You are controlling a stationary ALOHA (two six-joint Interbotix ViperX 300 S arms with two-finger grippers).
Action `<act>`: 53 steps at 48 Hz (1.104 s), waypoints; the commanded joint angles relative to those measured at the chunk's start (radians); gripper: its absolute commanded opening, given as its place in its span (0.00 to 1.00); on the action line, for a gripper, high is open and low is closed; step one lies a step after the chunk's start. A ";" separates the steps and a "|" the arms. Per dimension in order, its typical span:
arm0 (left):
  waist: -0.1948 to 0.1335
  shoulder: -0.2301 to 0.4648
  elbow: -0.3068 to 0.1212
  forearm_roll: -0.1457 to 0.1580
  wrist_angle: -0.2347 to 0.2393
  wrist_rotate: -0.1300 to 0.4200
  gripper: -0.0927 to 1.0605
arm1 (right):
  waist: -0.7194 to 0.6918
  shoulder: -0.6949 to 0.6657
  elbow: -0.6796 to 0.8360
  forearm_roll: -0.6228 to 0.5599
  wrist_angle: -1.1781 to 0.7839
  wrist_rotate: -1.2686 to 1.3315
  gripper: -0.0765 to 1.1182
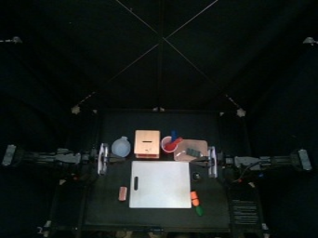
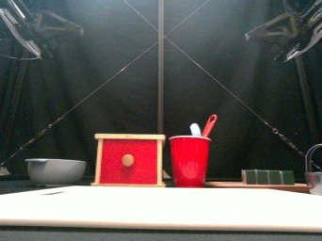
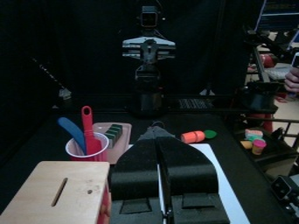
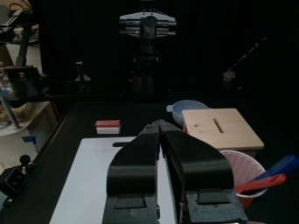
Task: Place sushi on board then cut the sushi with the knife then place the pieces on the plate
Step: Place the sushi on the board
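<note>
As neither gripper holds anything, I judge the task not yet begun; the sushi roll (image 2: 268, 176) lies whole on the pink tray (image 2: 224, 185) at the back right of the table, just right of the red cup (image 2: 190, 162); the white board (image 1: 162, 184) at table centre is bare; the blue knife (image 3: 70, 131) and red knife (image 3: 87, 122) stand side by side in the cup. Jaws: the left gripper (image 3: 156, 131) has its jaws pressed together on nothing, raised well above the table off the board's left edge; the right gripper (image 4: 162, 128) likewise, jaws closed and empty, off the board's right edge. Everything is left to do: roll to board, knife out of cup, cut, pieces onto tray. Views compared: only the top view gives the layout, with blue-grey bowl (image 1: 121, 147), wooden box (image 1: 149, 144), cup and tray in a row behind the board; it also shows a small pink toy (image 1: 123, 193) just left of the board and orange and green toys (image 1: 196, 203) just right of it, none of which appear in the front view; the front view in turn shows the roll's blocks joined and the box's red drawer front, and that both arms hang high; only the wrist views settle the jaws.
</note>
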 commanded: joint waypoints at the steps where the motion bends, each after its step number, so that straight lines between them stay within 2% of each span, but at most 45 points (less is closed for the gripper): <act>1: 0.067 0.046 0.009 -0.008 -0.018 -0.003 0.05 | -0.014 0.012 -0.009 0.012 0.000 0.008 0.12; 9: 0.075 0.077 0.018 -0.014 -0.018 0.000 0.05 | -0.072 0.017 -0.005 0.069 0.037 0.029 0.12; 15: 0.075 0.097 0.018 -0.006 -0.018 0.003 0.05 | -0.149 0.021 -0.014 0.126 0.109 0.031 0.12; 32: 0.078 0.103 0.028 0.000 -0.018 0.005 0.05 | -0.365 0.144 -0.064 0.150 0.465 0.031 0.15; 38: 0.077 0.101 0.034 -0.002 -0.018 0.003 0.05 | -0.399 0.198 -0.087 0.143 0.558 0.029 0.26; 53: 0.081 0.101 0.037 0.002 -0.018 0.005 0.05 | -0.407 0.241 -0.092 0.092 0.594 0.029 0.74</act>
